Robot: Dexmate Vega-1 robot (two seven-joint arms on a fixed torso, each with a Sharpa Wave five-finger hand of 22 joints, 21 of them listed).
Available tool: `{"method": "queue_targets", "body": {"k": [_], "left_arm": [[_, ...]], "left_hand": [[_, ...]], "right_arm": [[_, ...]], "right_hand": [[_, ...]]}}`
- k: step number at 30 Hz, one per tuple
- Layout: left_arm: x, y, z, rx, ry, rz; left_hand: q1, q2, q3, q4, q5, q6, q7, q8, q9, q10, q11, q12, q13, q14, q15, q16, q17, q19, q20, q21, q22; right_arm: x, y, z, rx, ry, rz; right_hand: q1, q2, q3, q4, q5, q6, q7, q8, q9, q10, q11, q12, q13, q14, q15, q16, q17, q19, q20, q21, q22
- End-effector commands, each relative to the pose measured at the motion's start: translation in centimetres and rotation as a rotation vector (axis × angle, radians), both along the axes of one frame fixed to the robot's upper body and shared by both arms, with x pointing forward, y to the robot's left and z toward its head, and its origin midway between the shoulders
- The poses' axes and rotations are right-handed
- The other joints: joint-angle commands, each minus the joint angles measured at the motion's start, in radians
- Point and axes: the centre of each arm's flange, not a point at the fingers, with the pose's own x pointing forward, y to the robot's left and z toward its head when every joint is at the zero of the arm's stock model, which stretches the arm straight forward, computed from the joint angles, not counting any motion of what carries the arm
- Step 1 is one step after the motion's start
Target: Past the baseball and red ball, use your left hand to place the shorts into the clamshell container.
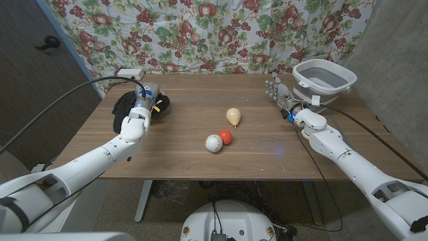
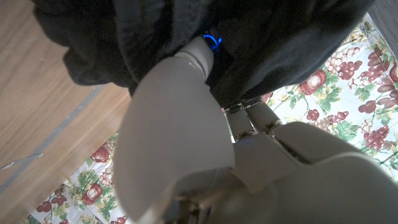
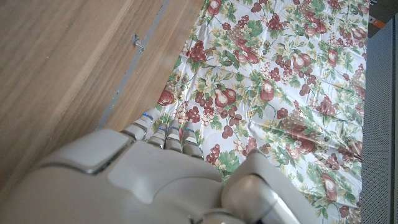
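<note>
Bench (image 1: 267, 154): brown wood grain. Shorts (image 1: 122, 107): black. Baseball (image 1: 213, 143): white with red stitching. Red ball (image 1: 226, 136): plain red-orange. Pear-shaped object (image 1: 233, 116): pale tan. Tub (image 1: 324, 75): grey with white rim. Backdrop cloth (image 1: 221, 33): white, printed with red fruit and green leaves. Left hand (image 1: 142, 110), right hand (image 1: 281, 94): light grey-white shells.

No readable text, labels, brands or numbers anywhere. Baseball (image 1: 212, 142) is too small to make out any print, only faint stitching. Cloth backdrop (image 1: 221, 33) behind the table (image 1: 200, 161) has fruit & flower pattern, no lettering. Grey tub (image 1: 324, 75) at the table's far right corner is unmarked as far as can be seen.
</note>
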Motion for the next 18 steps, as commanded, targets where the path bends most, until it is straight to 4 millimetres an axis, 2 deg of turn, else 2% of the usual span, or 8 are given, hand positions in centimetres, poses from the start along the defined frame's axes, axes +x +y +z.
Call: {"method": "queue_targets", "body": {"k": [1,8,13,17,18], "left_arm": [[1.2,-0.1,-1.3,-0.01,0.05,0.006],[1.5,-0.4,-2.2,-0.018,0.07,0.006],[1.7,-0.5,-2.7,-0.025,0.083,0.01],[2.0,-0.5,-3.2,-0.036,0.106,0.015],[2.0,-0.5,-3.2,-0.036,0.107,0.015]], "left_hand": [[0.011,0.024,0.05,0.049,0.005,0.043,0.041,-0.01,-0.009,-0.001,-0.004,-0.01,-0.005,0.061,-0.171,-0.01,0.209,0.051,-0.237,0.135,0.181],[0.015,0.025,0.059,0.045,0.005,0.036,0.036,-0.03,-0.034,-0.01,-0.008,-0.025,-0.02,0.058,-0.167,-0.027,0.19,0.04,-0.239,0.132,0.176],[0.017,0.026,0.073,0.043,0.005,0.019,0.026,-0.059,-0.067,-0.024,-0.011,-0.046,-0.039,0.048,-0.172,-0.062,0.156,0.022,-0.234,0.139,0.175],[-0.009,0.026,0.088,0.055,0.002,0.005,0.015,-0.086,-0.099,-0.038,-0.012,-0.068,-0.059,0.032,-0.177,-0.105,0.12,-0.006,-0.22,0.14,0.168],[-0.022,0.024,0.095,0.06,0.001,0.003,0.013,-0.092,-0.108,-0.044,-0.012,-0.075,-0.065,0.018,-0.179,-0.122,0.107,-0.018,-0.209,0.132,0.16]], "right_arm": [[-0.1,0.0,-0.1,0.002,0.003,-0.002],[-0.1,0.0,0.0,-0.001,0.002,-0.004],[-0.1,0.0,0.0,-0.003,0.001,-0.004],[-0.1,0.0,0.0,-0.004,0.001,-0.003],[-0.1,0.0,0.0,-0.004,0.001,-0.003]], "right_hand": [[0.01,0.003,0.004,0.002,-0.005,0.012,-0.001,-0.001,0.002,-0.001,0.005,0.003,0.002,0.003,-0.001,0.003,0.003,0.0,0.004,-0.003,0.001],[0.01,0.004,0.005,0.002,-0.005,0.012,-0.001,-0.001,0.002,0.0,0.005,0.003,0.002,0.003,0.0,0.003,0.003,0.0,0.004,-0.003,0.001],[0.01,0.004,0.005,0.002,-0.005,0.012,-0.001,-0.001,0.002,-0.001,0.007,0.003,0.002,0.003,-0.001,0.003,0.003,0.0,0.004,-0.003,0.001],[0.01,0.004,0.005,0.002,-0.006,0.012,-0.002,-0.001,0.002,-0.001,0.006,0.003,0.002,0.003,-0.001,0.003,0.003,0.0,0.004,-0.003,0.001],[0.01,0.003,0.006,0.002,-0.006,0.012,-0.002,-0.001,0.002,-0.001,0.006,0.003,0.002,0.003,-0.001,0.003,0.003,0.0,0.004,-0.003,0.001]]}}
